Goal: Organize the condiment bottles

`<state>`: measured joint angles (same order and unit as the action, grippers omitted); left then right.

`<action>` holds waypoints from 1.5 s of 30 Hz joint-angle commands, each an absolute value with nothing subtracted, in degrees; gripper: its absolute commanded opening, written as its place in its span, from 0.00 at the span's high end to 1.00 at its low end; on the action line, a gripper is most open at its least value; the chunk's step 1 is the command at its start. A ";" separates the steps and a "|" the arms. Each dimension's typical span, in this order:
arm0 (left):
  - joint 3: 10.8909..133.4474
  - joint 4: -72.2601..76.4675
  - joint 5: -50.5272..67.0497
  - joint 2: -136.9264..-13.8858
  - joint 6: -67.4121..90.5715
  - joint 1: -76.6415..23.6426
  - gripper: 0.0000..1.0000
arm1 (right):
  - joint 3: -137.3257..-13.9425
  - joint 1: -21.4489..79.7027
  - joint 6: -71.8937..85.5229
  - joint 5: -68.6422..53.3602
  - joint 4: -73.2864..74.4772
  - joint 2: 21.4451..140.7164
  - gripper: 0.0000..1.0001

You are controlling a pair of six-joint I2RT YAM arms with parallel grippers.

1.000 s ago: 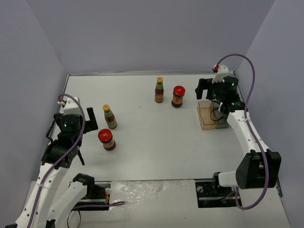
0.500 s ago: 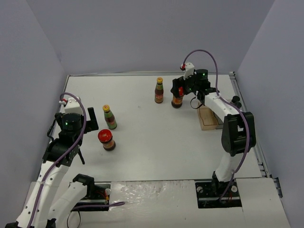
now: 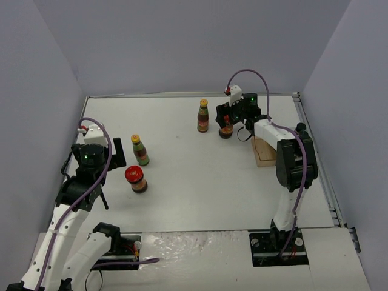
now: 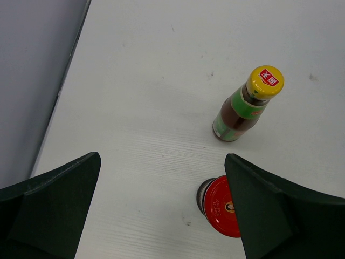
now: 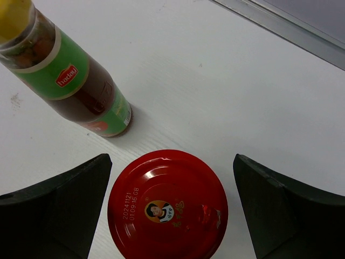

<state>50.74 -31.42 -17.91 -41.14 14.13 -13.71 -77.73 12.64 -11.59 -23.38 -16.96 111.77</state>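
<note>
My right gripper [image 3: 227, 123] is open and hangs right over a squat red-lidded jar [image 5: 167, 204], one finger on each side, not touching it. A tall dark bottle with a yellow cap [image 3: 203, 115] stands just left of that jar, and shows in the right wrist view [image 5: 70, 83]. My left gripper [image 3: 115, 156] is open at the left. A second yellow-capped bottle [image 4: 246, 104] and a second red-lidded jar [image 4: 221, 206] stand ahead of it, the jar partly behind the right finger [image 4: 280, 216]. Black-capped shakers show at the right, behind my right arm.
A clear brownish plastic tray [image 3: 264, 150] sits at the right, partly under my right arm. Grey walls close the table on the left, back and right. A metal strip [image 5: 280, 27] runs along the back edge.
My right arm has swung left from the tray to the far red-lidded jar and lowered over it, jaws open. The left arm has barely moved.
</note>
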 commanded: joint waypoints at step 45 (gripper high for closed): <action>52.29 -28.56 -16.92 -40.92 14.06 -13.18 0.03 | -60.97 11.71 -5.78 -15.42 -22.21 79.02 1.00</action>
<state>50.74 -31.40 -17.33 -41.29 14.13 -13.69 -60.22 12.46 -7.92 -21.79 -15.47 90.81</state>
